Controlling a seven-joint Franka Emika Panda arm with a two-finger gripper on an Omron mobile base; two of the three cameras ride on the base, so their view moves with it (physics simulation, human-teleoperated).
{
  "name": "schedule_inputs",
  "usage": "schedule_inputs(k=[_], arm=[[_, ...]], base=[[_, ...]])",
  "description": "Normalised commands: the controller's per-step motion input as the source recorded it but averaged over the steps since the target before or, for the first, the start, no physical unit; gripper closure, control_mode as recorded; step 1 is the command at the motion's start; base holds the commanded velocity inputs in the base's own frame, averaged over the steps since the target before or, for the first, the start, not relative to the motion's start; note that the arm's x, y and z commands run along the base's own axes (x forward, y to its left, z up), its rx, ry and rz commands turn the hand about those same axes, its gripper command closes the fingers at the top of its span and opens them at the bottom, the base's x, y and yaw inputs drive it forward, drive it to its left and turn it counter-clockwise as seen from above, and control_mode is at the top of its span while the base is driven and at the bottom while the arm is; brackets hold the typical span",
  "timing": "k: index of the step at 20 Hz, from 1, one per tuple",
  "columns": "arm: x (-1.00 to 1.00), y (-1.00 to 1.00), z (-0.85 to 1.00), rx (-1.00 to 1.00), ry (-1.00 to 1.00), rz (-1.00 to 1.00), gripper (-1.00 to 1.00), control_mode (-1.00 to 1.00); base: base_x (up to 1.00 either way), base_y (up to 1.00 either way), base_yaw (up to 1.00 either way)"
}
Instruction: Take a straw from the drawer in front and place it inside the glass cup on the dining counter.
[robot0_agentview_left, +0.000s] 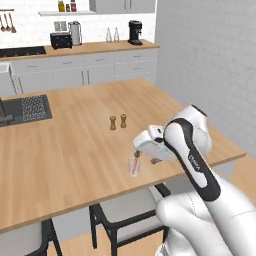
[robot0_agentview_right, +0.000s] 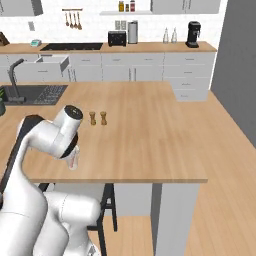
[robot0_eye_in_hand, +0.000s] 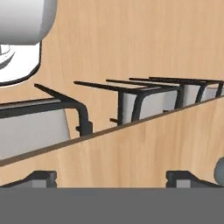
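The glass cup (robot0_agentview_left: 135, 165) stands upright on the bench (robot0_agentview_left: 75, 145), close to its near edge and toward the right-hand part of that edge. Inside it the straw (robot0_agentview_left: 134, 166) shows as a thin red-pink line, long axis nearly vertical, its top leaning a little toward the far side of the bench. In the right base view the cup (robot0_agentview_right: 74, 161) is half hidden behind the arm's wrist, again just inside the near edge, with a faint pink streak in it.

The end effector (robot0_agentview_left: 137, 152) hangs directly over the cup's mouth, very near its rim. In the hand view the two dark fingertips (robot0_eye_in_hand: 41, 178) sit far apart at the bottom corners, so the jaws stand wide with nothing between them.

Two brown shakers (robot0_agentview_left: 118, 121) stand side by side farther in, toward the middle of the bench. A dark sink (robot0_agentview_left: 27, 109) is set into the bench's far left part. Dark-framed chairs (robot0_agentview_left: 122, 212) are tucked under the near edge. On the back wall, a drawer (robot0_agentview_right: 50, 64) stands pulled open.
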Motion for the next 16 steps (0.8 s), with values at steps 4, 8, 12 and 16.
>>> schedule_inputs(k=[4, 8, 12, 16], arm=[[-0.01, 0.95, 0.0, -0.36, -0.22, 0.1, -1.0, -1.0], [0.0, 0.81, 0.0, -0.34, -0.05, 0.1, -1.0, -1.0], [0.0, 0.53, 0.0, -0.29, 0.0, 0.06, -1.0, -1.0], [-0.08, 0.27, 0.01, -0.25, 0.03, 0.01, -1.0, -1.0]], base=[[0.0, 0.0, 0.0], [0.0, 0.0, 0.0], [0.0, 0.0, 0.0], [0.0, 0.0, 0.0]])
